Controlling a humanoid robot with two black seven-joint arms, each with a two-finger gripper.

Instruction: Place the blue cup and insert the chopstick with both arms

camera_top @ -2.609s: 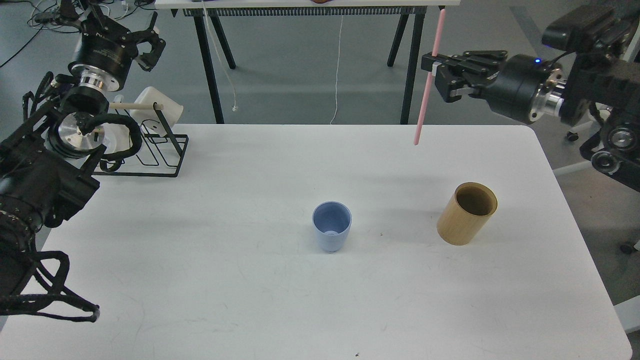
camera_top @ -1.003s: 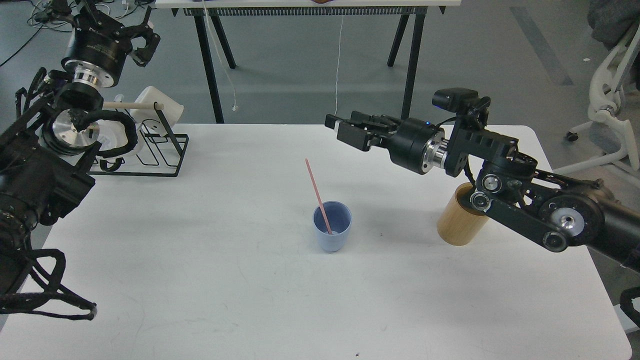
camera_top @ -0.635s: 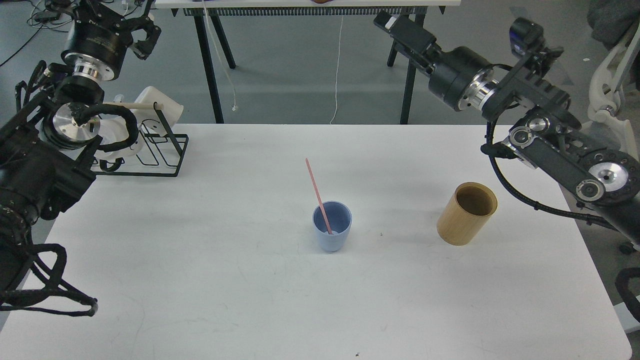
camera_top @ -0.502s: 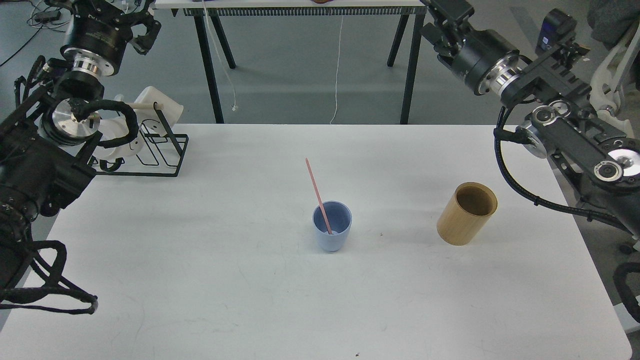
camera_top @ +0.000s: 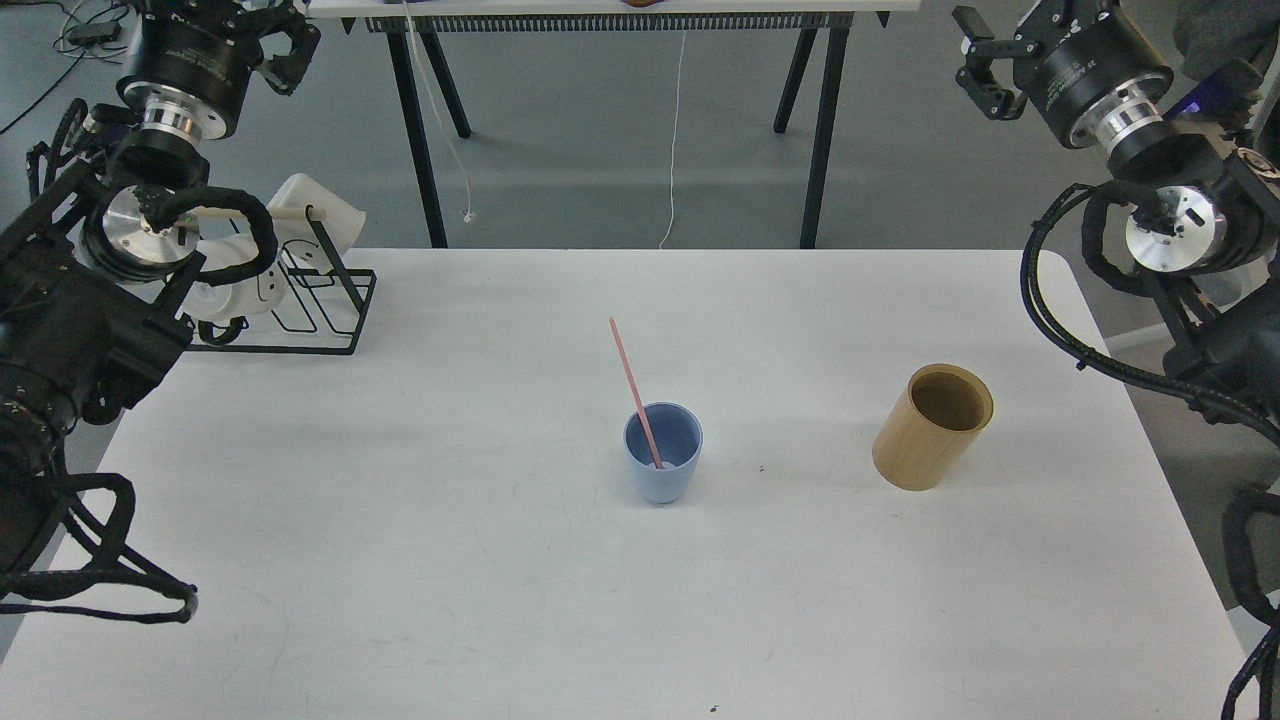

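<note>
The blue cup (camera_top: 663, 455) stands upright near the middle of the white table (camera_top: 400, 560). The pink chopstick (camera_top: 630, 380) stands in it, its lower end on the cup's bottom and its top leaning to the back left. My left gripper (camera_top: 230, 12) is high at the top left, far from the cup, partly cut by the frame edge, fingers spread and empty. My right gripper (camera_top: 1035, 25) is high at the top right, also partly cut off, fingers spread and empty.
A tan bamboo cylinder (camera_top: 932, 428) stands right of the cup. A black wire rack (camera_top: 325, 300) with white mugs (camera_top: 325, 215) on a wooden dowel sits at the back left. Another table's black legs (camera_top: 420, 130) stand behind.
The right gripper carried the chopstick over, let it go in the blue cup, then rose and drew back to the top right. The left arm barely moved.
</note>
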